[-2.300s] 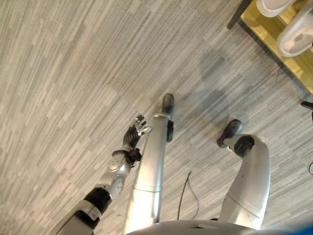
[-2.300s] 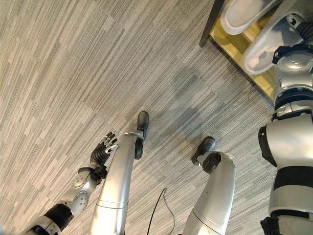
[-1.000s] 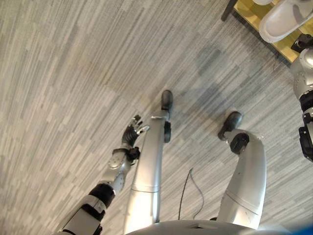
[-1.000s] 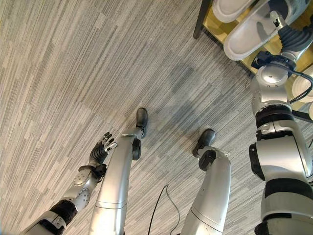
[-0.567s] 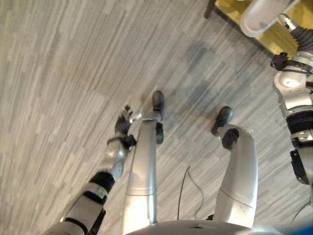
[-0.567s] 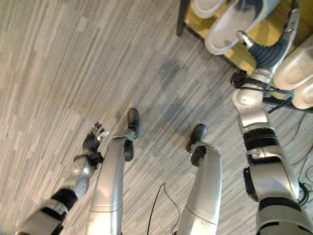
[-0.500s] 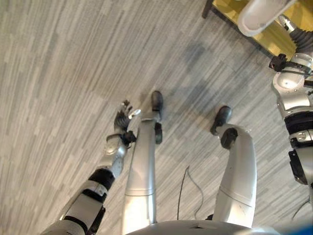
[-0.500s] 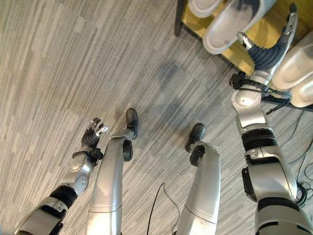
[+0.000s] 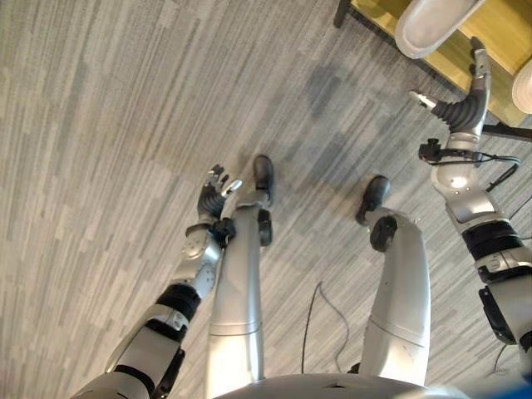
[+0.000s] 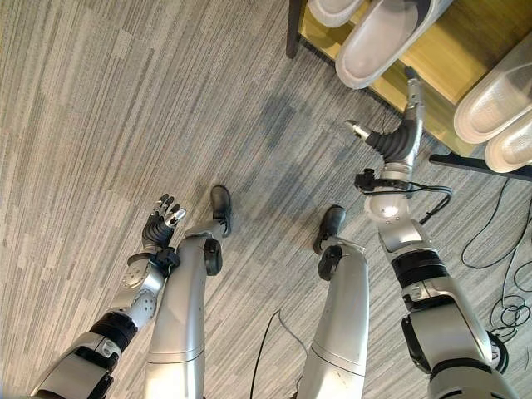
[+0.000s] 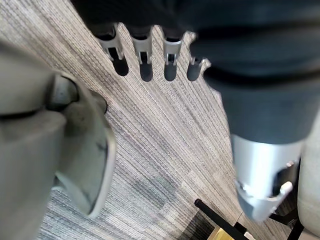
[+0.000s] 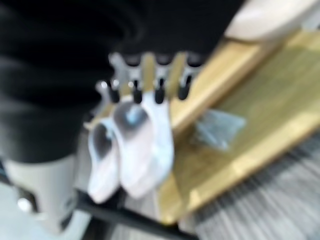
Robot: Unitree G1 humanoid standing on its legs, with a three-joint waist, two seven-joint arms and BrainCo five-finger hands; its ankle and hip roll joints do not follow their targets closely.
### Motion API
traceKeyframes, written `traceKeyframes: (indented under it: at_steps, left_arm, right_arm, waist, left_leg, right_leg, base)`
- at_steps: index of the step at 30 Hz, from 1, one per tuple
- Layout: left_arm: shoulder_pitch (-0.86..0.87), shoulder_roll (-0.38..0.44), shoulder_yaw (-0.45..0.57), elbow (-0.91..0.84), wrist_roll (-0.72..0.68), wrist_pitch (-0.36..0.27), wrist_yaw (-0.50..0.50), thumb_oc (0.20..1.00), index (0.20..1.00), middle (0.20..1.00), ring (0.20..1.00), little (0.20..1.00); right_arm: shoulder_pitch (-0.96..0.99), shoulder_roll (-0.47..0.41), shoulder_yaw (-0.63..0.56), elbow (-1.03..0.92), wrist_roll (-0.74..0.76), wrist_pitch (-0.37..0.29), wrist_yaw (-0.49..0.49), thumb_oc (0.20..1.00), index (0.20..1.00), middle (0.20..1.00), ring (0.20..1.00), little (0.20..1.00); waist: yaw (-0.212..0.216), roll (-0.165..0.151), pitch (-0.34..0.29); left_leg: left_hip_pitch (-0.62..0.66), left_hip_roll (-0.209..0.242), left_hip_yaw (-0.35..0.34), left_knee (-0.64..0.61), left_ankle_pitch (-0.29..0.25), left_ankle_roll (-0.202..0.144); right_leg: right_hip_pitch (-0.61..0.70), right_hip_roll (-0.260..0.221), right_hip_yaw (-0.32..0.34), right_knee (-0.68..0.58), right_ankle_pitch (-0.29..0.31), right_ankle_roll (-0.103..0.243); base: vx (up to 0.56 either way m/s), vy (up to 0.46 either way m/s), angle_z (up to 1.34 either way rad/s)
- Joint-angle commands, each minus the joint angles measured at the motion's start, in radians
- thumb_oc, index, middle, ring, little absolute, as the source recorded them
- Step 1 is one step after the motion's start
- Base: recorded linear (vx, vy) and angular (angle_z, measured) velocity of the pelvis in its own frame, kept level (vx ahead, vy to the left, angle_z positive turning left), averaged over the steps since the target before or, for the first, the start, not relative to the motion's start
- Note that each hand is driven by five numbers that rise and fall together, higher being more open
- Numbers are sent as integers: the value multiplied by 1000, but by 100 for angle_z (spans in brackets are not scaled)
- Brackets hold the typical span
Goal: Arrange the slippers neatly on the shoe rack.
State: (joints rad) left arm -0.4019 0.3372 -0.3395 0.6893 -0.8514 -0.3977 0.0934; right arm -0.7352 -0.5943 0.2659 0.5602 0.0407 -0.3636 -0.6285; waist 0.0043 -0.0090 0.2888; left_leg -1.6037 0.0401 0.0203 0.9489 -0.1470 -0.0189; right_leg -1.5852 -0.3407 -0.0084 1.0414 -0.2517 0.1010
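The wooden shoe rack [image 10: 465, 41] stands at the upper right. On it lie white slippers: one [image 10: 384, 40] tilted over the front edge, one [image 10: 331, 10] beside it, and a pair [image 10: 497, 98] further right. My right hand [image 10: 397, 140] hangs just in front of the rack, open, fingers straight, touching no slipper. In the right wrist view its fingers [image 12: 150, 85] point at two white slippers [image 12: 127, 145] side by side on a shelf [image 12: 240, 125]. My left hand [image 10: 158, 226] is open and holds nothing, low at my left side above the floor.
Grey striped carpet [image 10: 125, 108] covers the floor to the left and front of the rack. The rack's black leg [image 10: 293, 29] stands at its near left corner, and a black bar [image 10: 482, 166] runs along the floor at the right.
The camera has shifted, showing more of the rack. My right hand has drawn back from the tilted slipper and is now in front of the rack. The left hand stays open at my side.
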Motion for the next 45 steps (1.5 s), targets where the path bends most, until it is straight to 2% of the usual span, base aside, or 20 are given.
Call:
traceKeyframes:
  at_steps: [1, 6, 17, 31, 45]
  left_arm:
    - [30, -68, -17, 11, 20, -8, 8, 1000, 1000, 1000, 1000, 1000]
    - [15, -65, -18, 14, 18, -13, 15, 1000, 1000, 1000, 1000, 1000]
    - [14, -62, -6, 25, 20, -13, 15, 1000, 1000, 1000, 1000, 1000]
    - [-22, -59, -2, 86, 12, -17, 31, 1000, 1000, 1000, 1000, 1000]
    - [-35, -40, -5, 118, 4, -19, 40, 1000, 1000, 1000, 1000, 1000]
  right_arm:
    - [-18, -24, 9, -42, -32, -16, 6, 1000, 1000, 1000, 1000, 1000]
    - [-48, -6, 31, -11, -65, 9, -10, 1000, 1000, 1000, 1000, 1000]
    - [-20, 17, 32, -41, -81, 0, 6, 1000, 1000, 1000, 1000, 1000]
    - [-118, 49, 66, 110, -89, 39, -38, 1000, 1000, 1000, 1000, 1000]
    - [-243, 44, 106, 227, -50, 62, -57, 1000, 1000, 1000, 1000, 1000]
  waist:
    - [-3, 12, -23]
    - [0, 13, -24]
    - [-3, 15, -30]
    - [6, 22, -35]
    - [24, 26, -28]
  left_leg:
    - [34, -7, -91, -81, -12, -28]
    - [34, -6, -90, -90, -8, -27]
    - [34, -4, -90, -94, -9, -28]
    - [34, -4, -92, -86, -13, -24]
    - [34, -4, -98, -79, -10, -24]
  right_leg:
    - [15, 57, 23, -36, 35, 1]
    - [15, 56, 26, -45, 38, 4]
    - [16, 60, 26, -47, 34, 5]
    - [15, 60, 29, -46, 29, 6]
    - [15, 59, 33, -42, 31, 6]
  base:
    - [0, 0, 0]
    - [-5, 4, -3]
    - [0, 0, 0]
    - [0, 0, 0]
    - [0, 0, 0]
